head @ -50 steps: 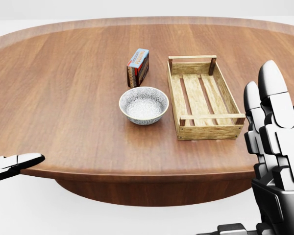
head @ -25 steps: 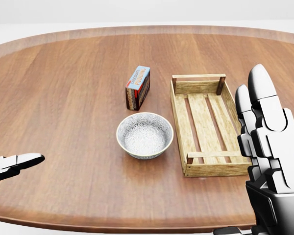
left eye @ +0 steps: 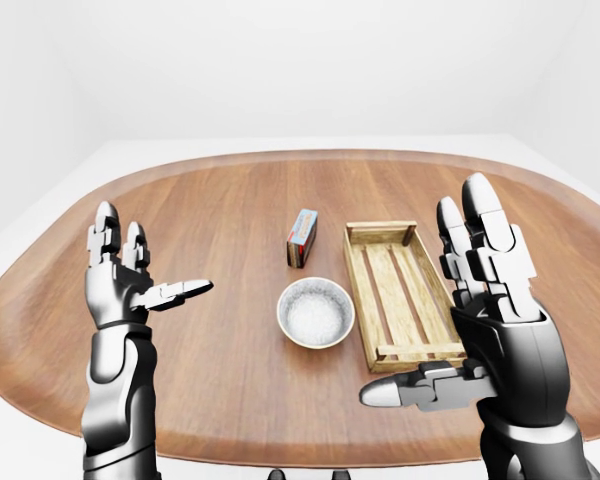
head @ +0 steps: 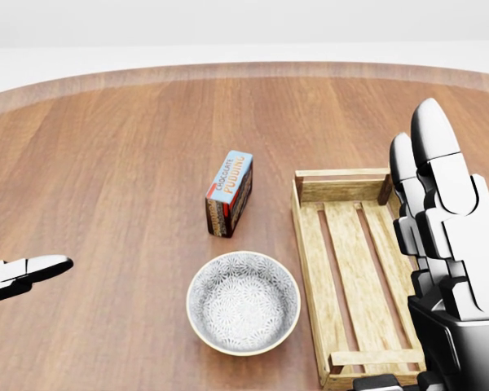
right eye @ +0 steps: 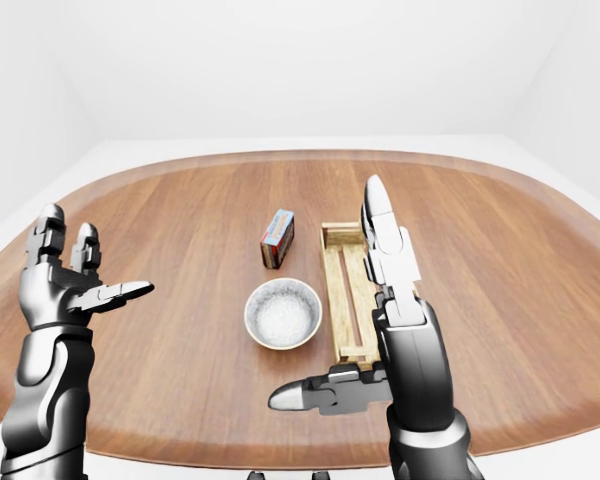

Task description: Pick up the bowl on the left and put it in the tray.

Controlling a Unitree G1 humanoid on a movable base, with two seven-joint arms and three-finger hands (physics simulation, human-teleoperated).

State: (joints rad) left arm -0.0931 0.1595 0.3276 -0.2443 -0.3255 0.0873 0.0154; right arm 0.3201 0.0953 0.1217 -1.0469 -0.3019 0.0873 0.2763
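Note:
A white patterned bowl [head: 243, 303] stands upright on the round wooden table [head: 106, 163], low in the head view. Just to its right lies a slatted wooden tray [head: 307, 269], a small gap apart from the bowl. My left hand [left eye: 150, 265] is raised and open, well to the left of the bowl and holding nothing. At the tray's right side my right hand [left eye: 442, 300] is held up with fingers close together and thumb pointing left, also open. In the head view it covers the tray's right rim.
A chocolate pudding box [head: 230, 193] stands on its edge just above the bowl in the head view, left of the tray's far end. White floor and walls surround the table.
The whole picture has shifted: the camera moved closer over the table, so bowl, box and tray slid down the head view and grew. Both hands keep their open pose.

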